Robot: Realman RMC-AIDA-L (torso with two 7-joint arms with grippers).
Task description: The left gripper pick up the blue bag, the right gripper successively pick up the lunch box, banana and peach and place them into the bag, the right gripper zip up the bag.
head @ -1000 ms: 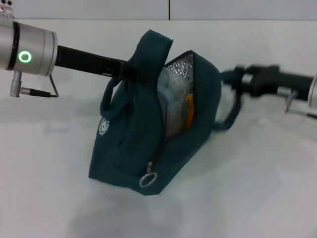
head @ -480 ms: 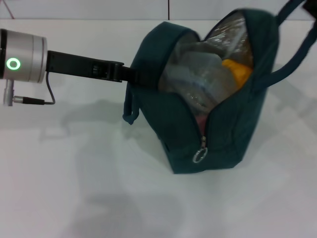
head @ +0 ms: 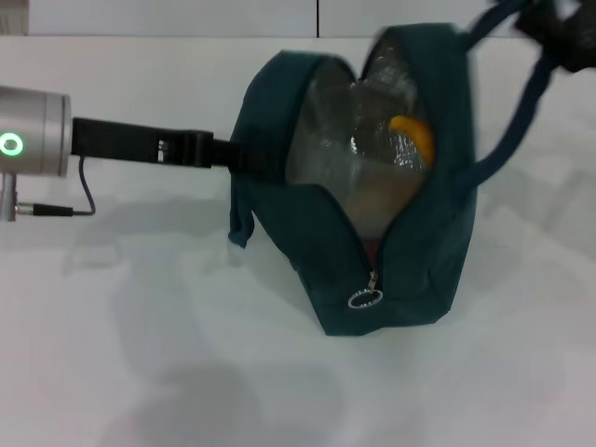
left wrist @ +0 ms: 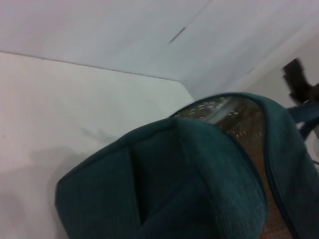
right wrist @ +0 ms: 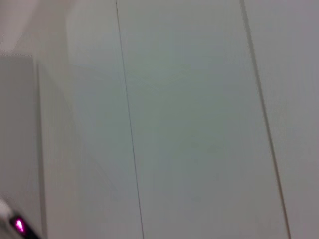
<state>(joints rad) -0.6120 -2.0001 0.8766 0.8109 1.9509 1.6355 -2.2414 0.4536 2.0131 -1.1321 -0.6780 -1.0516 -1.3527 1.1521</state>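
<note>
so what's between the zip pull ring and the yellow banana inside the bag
In the head view, the open zipper slit of the blue bag runs from the zip pull ring up towards the banana, showing blurred packed contents and foil lining.

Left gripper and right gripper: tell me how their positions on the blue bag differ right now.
The left gripper reaches in level from the robot's left and meets the blue bag at its side wall; the right gripper sits high at the far right corner, at a raised handle. The left one shows its arm; the right is mostly out of frame. Both are black.
</note>
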